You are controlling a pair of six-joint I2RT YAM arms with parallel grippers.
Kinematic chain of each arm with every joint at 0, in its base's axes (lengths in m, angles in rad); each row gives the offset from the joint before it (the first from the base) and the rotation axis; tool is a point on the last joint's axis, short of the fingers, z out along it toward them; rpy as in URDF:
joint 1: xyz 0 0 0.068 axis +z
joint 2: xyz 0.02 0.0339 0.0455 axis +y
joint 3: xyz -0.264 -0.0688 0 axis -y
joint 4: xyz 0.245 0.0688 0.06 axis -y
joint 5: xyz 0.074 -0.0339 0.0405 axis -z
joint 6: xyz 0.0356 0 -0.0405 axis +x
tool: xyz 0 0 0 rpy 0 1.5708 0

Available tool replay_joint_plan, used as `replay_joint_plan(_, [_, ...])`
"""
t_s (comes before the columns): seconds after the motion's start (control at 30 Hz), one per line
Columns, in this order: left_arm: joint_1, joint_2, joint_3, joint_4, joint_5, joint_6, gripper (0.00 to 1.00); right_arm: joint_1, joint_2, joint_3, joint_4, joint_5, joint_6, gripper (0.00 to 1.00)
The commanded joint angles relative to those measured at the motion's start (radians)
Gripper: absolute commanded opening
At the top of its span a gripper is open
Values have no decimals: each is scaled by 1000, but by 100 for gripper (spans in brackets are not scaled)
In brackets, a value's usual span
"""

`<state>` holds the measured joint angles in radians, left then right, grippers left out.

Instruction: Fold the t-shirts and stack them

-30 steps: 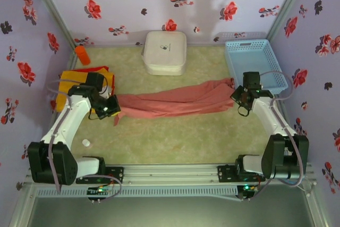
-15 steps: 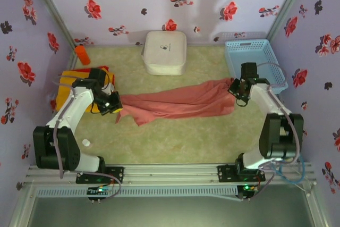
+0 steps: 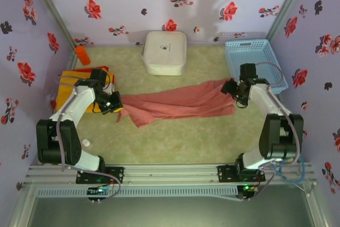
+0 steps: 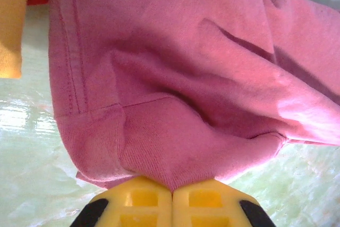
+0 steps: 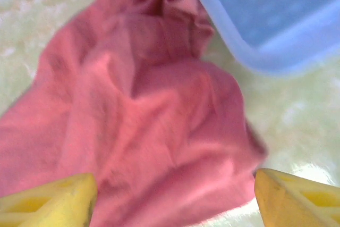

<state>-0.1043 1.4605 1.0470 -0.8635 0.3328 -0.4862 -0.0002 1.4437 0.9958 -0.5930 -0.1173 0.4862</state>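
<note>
A dusty salmon-pink t-shirt [image 3: 178,103] lies stretched out across the middle of the table. My left gripper [image 3: 114,104] holds its left end; in the left wrist view the yellow fingers [image 4: 143,203] are pressed together on a fold of the pink cloth [image 4: 175,78]. My right gripper [image 3: 234,90] hovers over the shirt's right end with its fingers [image 5: 53,200] wide apart and the loose pink cloth [image 5: 149,131] lying between and below them. A yellow-orange t-shirt [image 3: 68,87] lies at the far left with a red one [image 3: 104,69] showing at its edge.
A white rounded box [image 3: 165,51] stands at the back centre. The light blue basket [image 3: 256,63] sits at the back right, its corner [image 5: 276,19] right beside the shirt's end. An orange cylinder [image 3: 82,55] lies at the back left and a small white bit [image 3: 85,142] near the left arm's base.
The right gripper has opened and let go of the pink shirt's right end, which now rests on the table. The left arm has moved slightly inward and down, still gripping; the shirt's left part has bunched.
</note>
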Motion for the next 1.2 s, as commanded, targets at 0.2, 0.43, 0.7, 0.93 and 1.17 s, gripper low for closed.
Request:
replay_joint_plan(0.2, [10,-5,-21,6,-17,27,0,-3,-230,-240,-18,95,92,56])
replay_joint_plan(0.43, [10,-11,-30,16,-22,20,0,-4,-114,-295,107,65,133,41])
replay_joint_plan(0.7, [11,-32,-66,30,-21,13,0,-4,28,-234,167,66,135,36])
replay_joint_plan(0.93, [12,-37,-81,29,-37,17,0,-4,74,-225,191,86,135,35])
replay_joint_plan(1.17, [24,-39,-56,1,-70,30,0,-4,89,-222,159,91,122,10])
